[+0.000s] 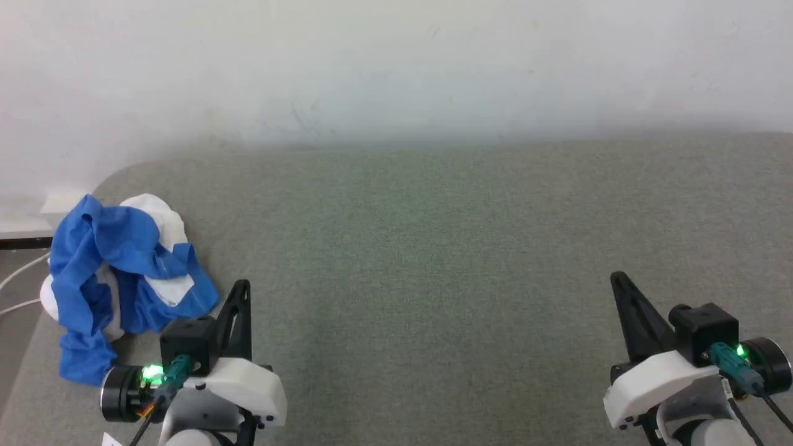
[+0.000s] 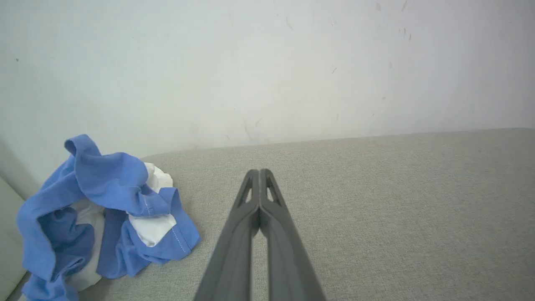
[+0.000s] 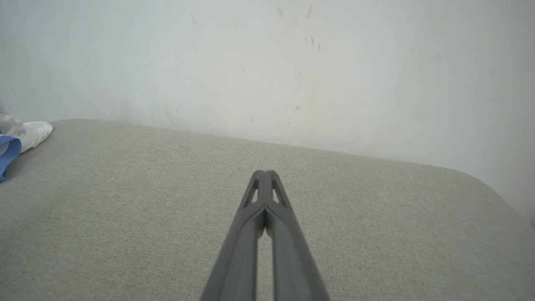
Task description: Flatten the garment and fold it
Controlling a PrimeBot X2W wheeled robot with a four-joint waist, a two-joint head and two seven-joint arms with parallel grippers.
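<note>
Head view: garment crumpled at 9 o'clock on grey surface, beside left hand; right hand at 4. L wrist: left hand pressed together, empty. R wrist: right hand same. Best next: spread left hand, pinch topmost blue fold.

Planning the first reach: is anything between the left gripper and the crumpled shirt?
Nothing visible stands in the way. The garment lies bunched at the left end of the grey surface, just ahead and to the left of the shut left gripper, with bare surface between them.
</note>
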